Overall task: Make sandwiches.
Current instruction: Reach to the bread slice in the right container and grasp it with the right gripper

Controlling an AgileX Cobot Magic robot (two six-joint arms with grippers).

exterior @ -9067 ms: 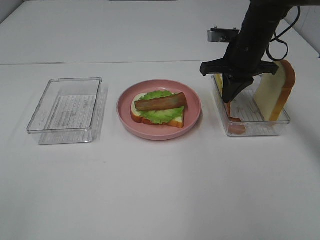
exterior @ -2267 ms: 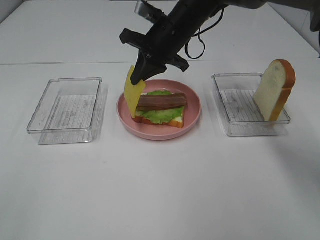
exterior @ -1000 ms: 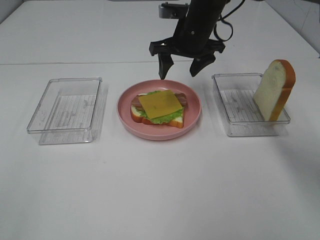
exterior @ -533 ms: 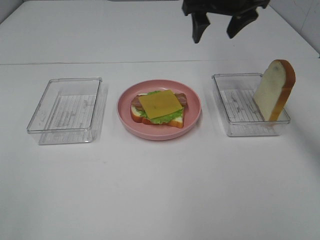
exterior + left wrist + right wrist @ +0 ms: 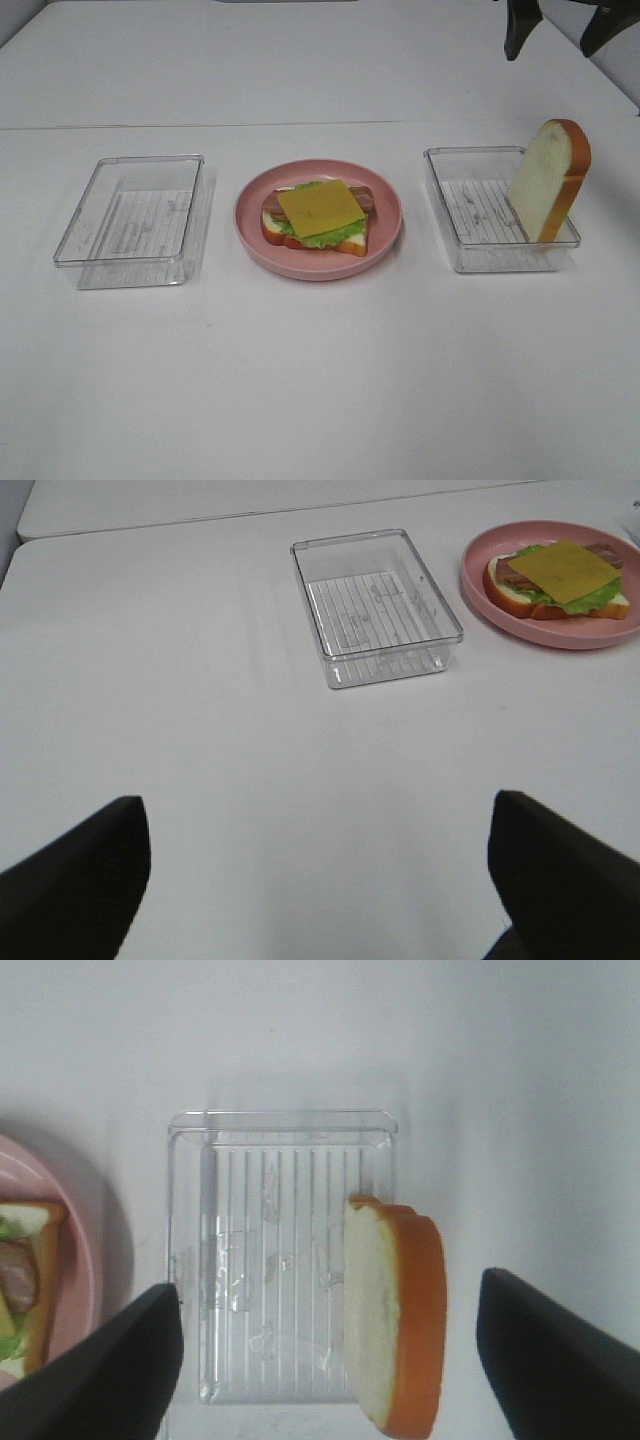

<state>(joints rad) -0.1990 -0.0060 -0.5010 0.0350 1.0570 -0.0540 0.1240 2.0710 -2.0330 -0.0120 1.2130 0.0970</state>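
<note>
An open sandwich (image 5: 318, 212) lies on the pink plate (image 5: 388, 240): a bread slice, green lettuce, brown bacon and a yellow cheese square on top. It also shows in the left wrist view, sandwich (image 5: 558, 576) on plate (image 5: 545, 632). A second bread slice (image 5: 549, 180) leans upright in the right clear box (image 5: 470, 255). My right gripper (image 5: 555, 45) hangs open and empty high above that box. In its own view the right gripper (image 5: 330, 1282) looks straight down on the slice (image 5: 395, 1315). My left gripper (image 5: 315, 802) is open and empty over bare table.
An empty clear box (image 5: 135, 215) stands left of the plate and appears in the left wrist view as the box (image 5: 375, 605). The right box's ribbed floor (image 5: 270, 1250) is bare beside the bread slice. White tabletop stretches out in front.
My right gripper has risen and travelled right, from above the plate to above the right box, staying open. The cheese stays flat on the sandwich.
</note>
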